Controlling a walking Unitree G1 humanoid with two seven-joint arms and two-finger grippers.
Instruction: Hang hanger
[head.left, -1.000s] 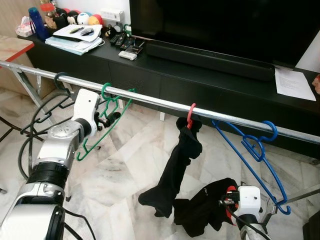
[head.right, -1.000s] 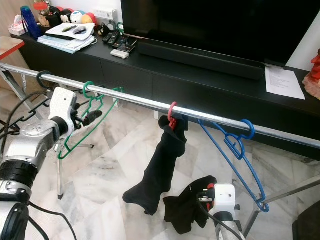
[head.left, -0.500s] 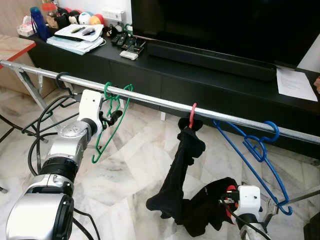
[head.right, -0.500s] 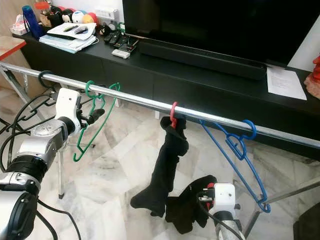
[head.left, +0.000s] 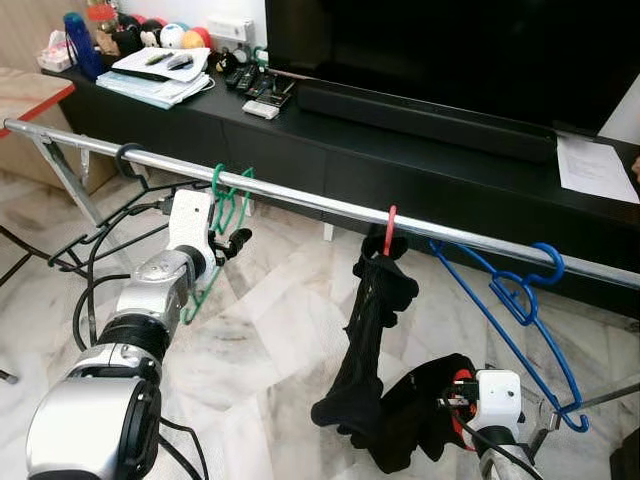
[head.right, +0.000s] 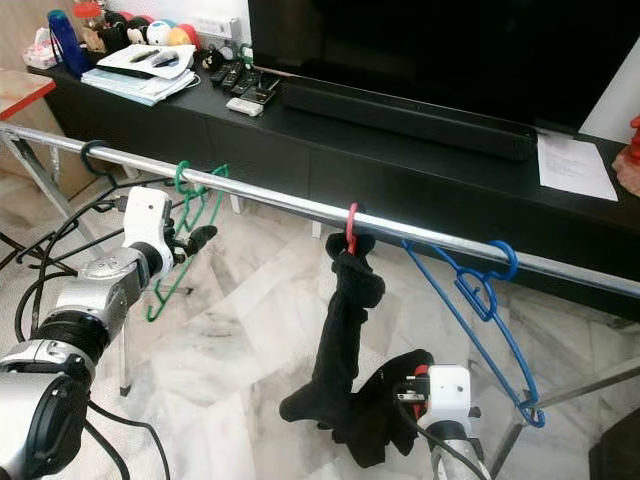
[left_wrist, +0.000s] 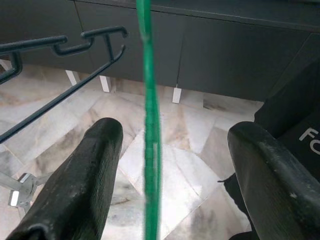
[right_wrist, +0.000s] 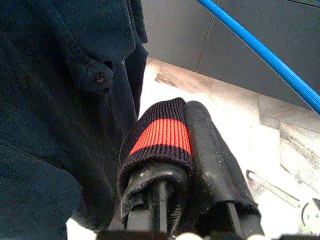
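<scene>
Hanging by its hook from the metal rail (head.left: 300, 203), the green hanger (head.left: 222, 205) dangled just ahead of the left hand (head.left: 232, 243), its thin bar (left_wrist: 150, 145) running between the spread fingers (left_wrist: 80, 185) without touching either. Further along the rail hung a red hanger (head.left: 386, 230) with dark clothing and a blue hanger (head.left: 520, 300). Low down, the right hand (right_wrist: 187, 150) was pinching a black garment with a red stripe (right_wrist: 162, 135).

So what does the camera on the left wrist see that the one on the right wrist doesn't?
Left wrist view: the left tool, fingers apart, with the green hanger running between them untouched, and a black hanger behind. Right wrist view: the right tool shut on a black garment with a red-striped cuff, and a blue hanger passing by. Both share the marble floor and the dark cabinet.
</scene>
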